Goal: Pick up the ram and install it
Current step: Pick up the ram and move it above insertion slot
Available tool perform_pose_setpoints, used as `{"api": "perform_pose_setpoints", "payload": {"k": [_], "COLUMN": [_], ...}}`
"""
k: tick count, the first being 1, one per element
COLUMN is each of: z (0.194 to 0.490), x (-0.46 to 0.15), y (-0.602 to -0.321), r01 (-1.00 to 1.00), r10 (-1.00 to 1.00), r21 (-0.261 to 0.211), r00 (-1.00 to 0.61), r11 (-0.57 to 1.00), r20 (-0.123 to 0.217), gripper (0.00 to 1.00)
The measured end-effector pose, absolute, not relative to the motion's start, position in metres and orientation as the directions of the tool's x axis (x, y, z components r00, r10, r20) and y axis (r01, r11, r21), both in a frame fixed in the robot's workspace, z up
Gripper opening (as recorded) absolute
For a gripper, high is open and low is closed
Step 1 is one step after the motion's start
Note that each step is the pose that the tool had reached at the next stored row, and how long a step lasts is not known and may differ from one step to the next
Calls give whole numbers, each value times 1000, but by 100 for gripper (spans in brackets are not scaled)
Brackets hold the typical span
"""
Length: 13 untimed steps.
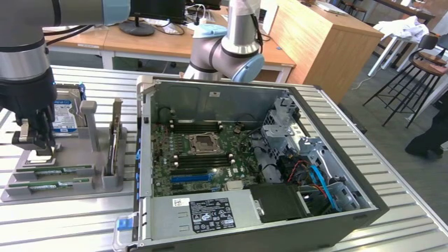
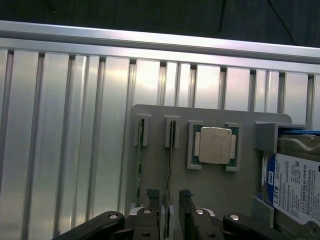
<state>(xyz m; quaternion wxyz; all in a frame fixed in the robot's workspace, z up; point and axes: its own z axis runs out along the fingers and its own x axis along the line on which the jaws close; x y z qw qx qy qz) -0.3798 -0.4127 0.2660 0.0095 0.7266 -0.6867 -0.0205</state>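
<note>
Slatted metal table [image 2: 60,125]: gripper [image 2: 169,197] part open, empty, fingers either side of ram [image 2: 170,160] slotted in grey holder [image 2: 150,117].

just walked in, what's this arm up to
The arm's open gripper hangs over a gray tray beside an open pc case. Its fingers sit either side of one ram stick, not gripping it yet. The other stick lies in the tray alongside.
</note>
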Motion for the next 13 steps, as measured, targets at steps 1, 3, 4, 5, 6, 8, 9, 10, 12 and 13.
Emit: {"api": "perform_pose_setpoints", "payload": {"k": [1, 3, 4, 5, 6, 8, 9, 10, 12, 13], "z": [266, 266, 266, 266, 266, 266, 266, 266, 266, 266], "x": [-380, -380, -380, -380, -380, -380, -380, -380, -380, -380], "y": [-413, -413, -413, -413, -413, -413, -414, -415, -417, -419], "r01": [-997, -997, -997, -997, -997, -998, -998, -998, -998, -998], "r10": [-998, -998, -998, -998, -998, -998, -998, -998, -998, -998], "r21": [42, 42, 42, 42, 42, 42, 42, 42, 42, 42], "r00": [56, 56, 56, 56, 56, 56, 56, 56, 56, 56], "r11": [-57, -57, -57, -57, -57, -57, -57, -57, -57, -57], "r20": [-17, -16, -16, -16, -16, -17, -17, -16, -16, -16], "gripper": [30, 30, 30, 30, 30, 30, 30, 30, 30, 30]}}
